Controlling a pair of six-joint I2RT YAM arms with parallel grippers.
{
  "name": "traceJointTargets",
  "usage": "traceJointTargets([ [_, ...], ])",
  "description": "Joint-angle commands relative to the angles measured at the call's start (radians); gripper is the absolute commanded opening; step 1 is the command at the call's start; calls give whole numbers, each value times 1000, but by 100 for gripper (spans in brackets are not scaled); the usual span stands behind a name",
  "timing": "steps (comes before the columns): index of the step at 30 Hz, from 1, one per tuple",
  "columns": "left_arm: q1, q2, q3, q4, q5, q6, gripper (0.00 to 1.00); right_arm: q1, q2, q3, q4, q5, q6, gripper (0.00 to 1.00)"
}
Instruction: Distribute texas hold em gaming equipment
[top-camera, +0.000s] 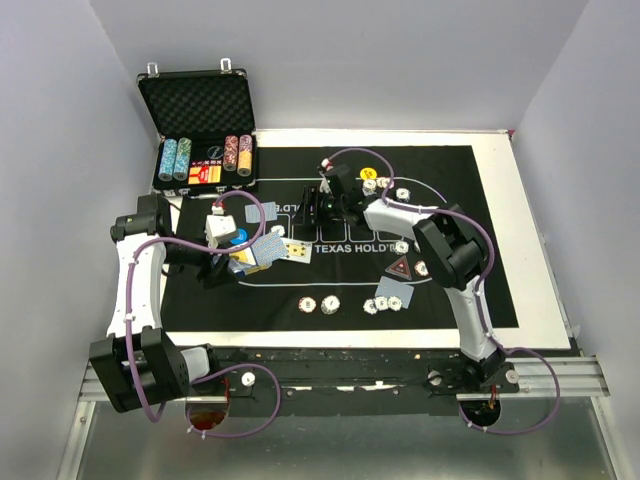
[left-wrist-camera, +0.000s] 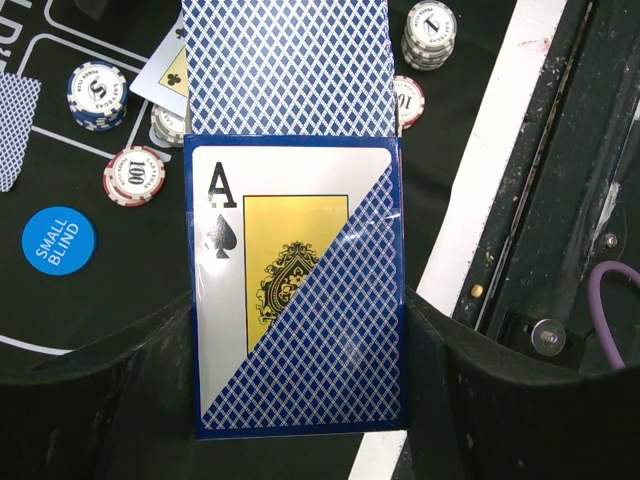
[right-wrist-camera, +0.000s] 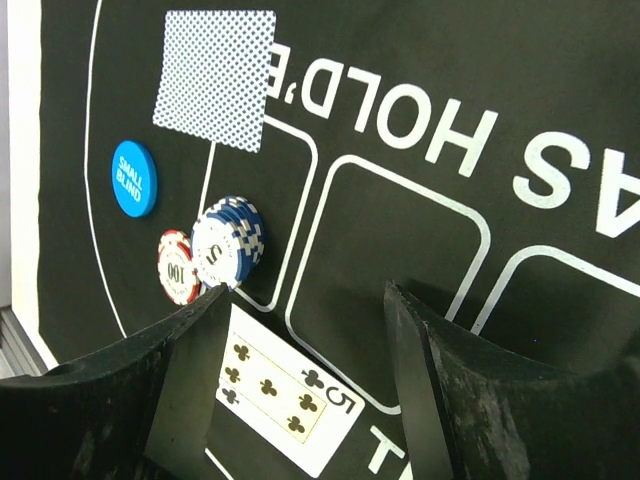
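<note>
My left gripper (left-wrist-camera: 297, 315) is shut on a blue card box (left-wrist-camera: 300, 250) printed with an ace of spades, and blue-backed cards (left-wrist-camera: 285, 65) stick out of its top. It hovers over the left of the black mat (top-camera: 470, 200), near the blue small blind button (left-wrist-camera: 58, 240), a blue chip stack (left-wrist-camera: 98, 93) and a red 100 chip (left-wrist-camera: 134, 176). My right gripper (right-wrist-camera: 305, 295) stands open and empty just above a face-up five of clubs (right-wrist-camera: 285, 395) lying on the mat. Beyond it lie a blue-backed card (right-wrist-camera: 215, 78), the button (right-wrist-camera: 133, 179) and the chips (right-wrist-camera: 228, 240).
The open foam-lined case (top-camera: 200, 130) holding chip stacks stands at the back left. A dark red triangular marker (top-camera: 400, 267), blue-backed cards (top-camera: 390, 293) and chips (top-camera: 330, 302) lie on the near mat. A yellow button (top-camera: 368, 172) and more chips (top-camera: 385, 182) lie at the far side.
</note>
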Motion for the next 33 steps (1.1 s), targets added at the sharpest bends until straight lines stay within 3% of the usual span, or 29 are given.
traceJointTargets([
  [1, 3, -24, 12, -280, 66, 14, 12, 2, 25, -4, -18, -71, -73, 71],
  [16, 3, -32, 19, -280, 71, 3, 12, 81, 46, -66, 22, -213, -61, 67],
  [26, 1, -38, 16, -281, 68, 1, 12, 124, -41, -185, 39, -222, -31, 57],
  [33, 3, -47, 10, -278, 71, 4, 12, 155, -118, -264, 26, -208, -27, 56],
])
